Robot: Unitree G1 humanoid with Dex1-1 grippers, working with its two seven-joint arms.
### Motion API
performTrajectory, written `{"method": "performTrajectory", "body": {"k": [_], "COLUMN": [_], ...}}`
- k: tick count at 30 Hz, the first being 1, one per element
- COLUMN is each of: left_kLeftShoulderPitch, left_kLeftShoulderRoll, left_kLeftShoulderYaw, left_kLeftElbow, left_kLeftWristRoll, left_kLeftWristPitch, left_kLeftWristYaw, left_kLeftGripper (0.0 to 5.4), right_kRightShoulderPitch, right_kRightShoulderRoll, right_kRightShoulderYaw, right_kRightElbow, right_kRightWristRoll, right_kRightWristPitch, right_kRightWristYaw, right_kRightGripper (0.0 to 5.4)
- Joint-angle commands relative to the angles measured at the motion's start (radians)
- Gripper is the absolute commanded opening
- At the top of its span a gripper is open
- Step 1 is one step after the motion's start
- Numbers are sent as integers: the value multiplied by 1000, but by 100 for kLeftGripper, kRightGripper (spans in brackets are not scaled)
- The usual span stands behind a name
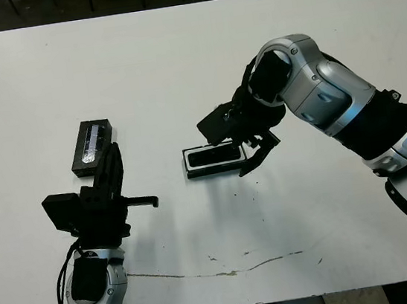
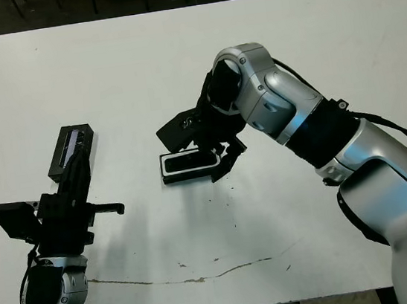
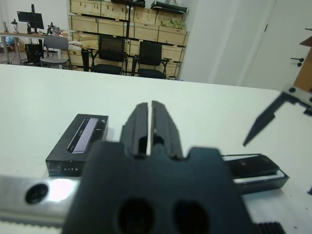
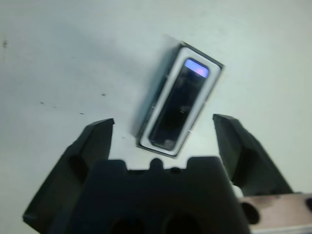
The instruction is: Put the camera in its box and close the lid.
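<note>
**Already in its box: the camera lies flat, lid still off to the side**

Plainly, we see the camera (image 4: pixel 180 105) lying inside the box (image 1: pixel 214 159), framed by the white lining on all sides. Its long axis runs along the box's long axis, which in the head views lies across the desk (image 1: pixel 176 58), left to right. The box sits near the middle of the desk.

Our right end effector (image 4: pixel 163 131) hangs just above the box with its fingers spread wide, one on each side of the box and gripping nothing.

Well apart on our left lies the lid (image 1: pixel 92 146), window strip up, its long axis pointing away from us and tilted slightly. Our left end effector (image 3: pixel 150 124) is just beside the lid, fingers pressed together and empty.

Only the right wrist view shows the camera's glossy face and a bluish glint at its far end; the left wrist view alone shows chairs (image 3: pixel 111 54) and stacked crates (image 3: pixel 124 22) beyond the desk.
</note>
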Motion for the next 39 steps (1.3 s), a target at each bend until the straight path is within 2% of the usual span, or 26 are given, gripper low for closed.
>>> {"method": "performTrajectory", "body": {"k": [1, 3, 6, 9, 11, 13, 16, 18, 21, 23, 26, 29, 34, 39], "left_kLeftShoulderPitch": [8, 8, 8, 5, 4, 4, 5, 6, 9, 8, 6, 3, -2, -4], "left_kLeftShoulderRoll": [9, 11, 17, 21, 22, 21, 21, 23, 28, 29, 31, 36, 41, 41], "left_kLeftShoulderYaw": [6, 10, 17, 25, 30, 32, 35, 38, 41, 44, 46, 50, 58, 63], "left_kLeftElbow": [6, 5, 4, 11, 14, 13, 8, 5, 2, 4, 4, 5, 7, 9], "left_kLeftWristRoll": [0, -4, -1, -7, -12, -17, -22, -26, -25, -26, -26, -24, -28, -27], "left_kLeftWristPitch": [24, 26, 26, 14, 10, 13, 22, 22, 25, 25, 30, 31, 34, 32], "left_kLeftWristYaw": [-1, -3, -6, -15, -20, -23, -22, -24, -24, -25, -26, -28, -34, -39], "left_kLeftGripper": [0, 0, 0, 0, 0, 0, 0, 0, 0, 0, 0, 0, 0, 0], "right_kRightShoulderPitch": [-32, -45, -57, -58, -43, -17, 54, 155, 338, 473, 650, 776, 880, 943], "right_kRightShoulderRoll": [-24, -36, -70, -103, -124, -143, -152, -141, -75, -18, 46, 90, 103, 129], "right_kRightShoulderYaw": [-63, -112, -201, -276, -311, -357, -470, -570, -690, -735, -729, -697, -601, -512], "right_kRightElbow": [3, 12, 28, 67, 64, 48, -20, -123, -299, -414, -546, -599, -636, -668], "right_kRightWristRoll": [4, 20, 45, 90, 107, 134, 200, 235, 284, 302, 284, 257, 153, 69], "right_kRightWristPitch": [39, 51, 38, -8, -5, 25, 147, 213, 323, 339, 320, 221, 76, 1], "right_kRightWristYaw": [-19, -32, -76, -96, -113, -142, -238, -368, -574, -699, -853, -966, -1099, -1189], "right_kRightGripper": [504, 538, 539, 539, 539, 539, 539, 539, 530, 508, 456, 401, 311, 225]}}
